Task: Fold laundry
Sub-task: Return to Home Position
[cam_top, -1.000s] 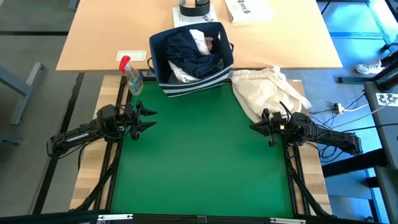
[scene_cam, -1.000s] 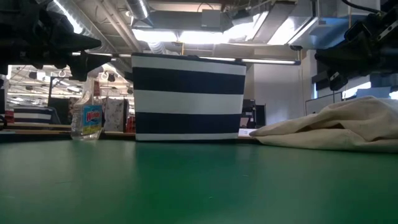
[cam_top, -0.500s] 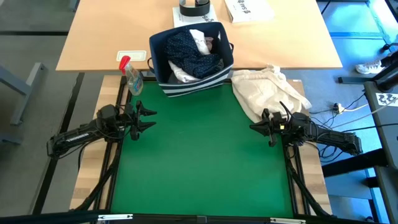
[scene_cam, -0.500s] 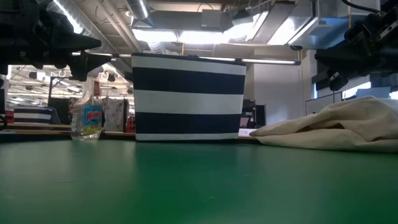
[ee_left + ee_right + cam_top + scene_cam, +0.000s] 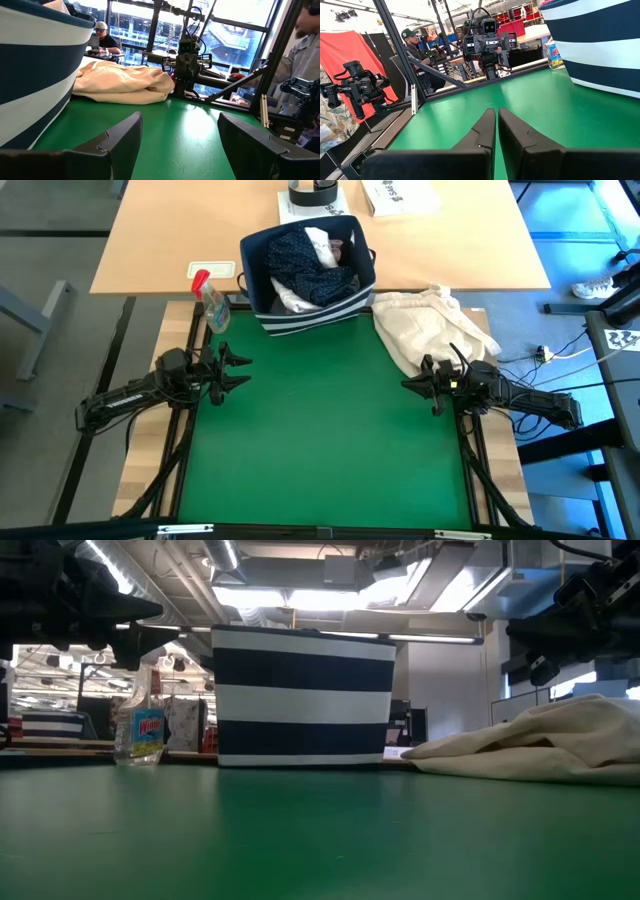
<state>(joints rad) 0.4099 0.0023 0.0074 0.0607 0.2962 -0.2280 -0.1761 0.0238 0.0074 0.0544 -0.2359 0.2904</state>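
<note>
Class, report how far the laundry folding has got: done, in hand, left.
Done: no folding yet; the laundry lies in the striped bin, navy dotted shirt on top; no garment shows on the green mat. In hand: nothing; the left pincer, open, and the right pincer, shut, hover at the mat's sides. Left: all the folding; the cream bundle lies crumpled beside the bin.

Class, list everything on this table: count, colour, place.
Flat green table mat: one, green, centre.
Striped fabric bin: one, navy and white, mat's far edge.
White-dotted soft shirt: one, navy, inside bin.
Soft white fabric: count unclear, white, inside bin.
Crumpled cloth bundle: one, cream-beige, mat's far right corner.
Clear plastic spray bottle: one, red cap, left of bin.
Left gripper: one, dark, open, mat's left edge.
Right gripper: one, dark, shut, mat's right edge.
</note>
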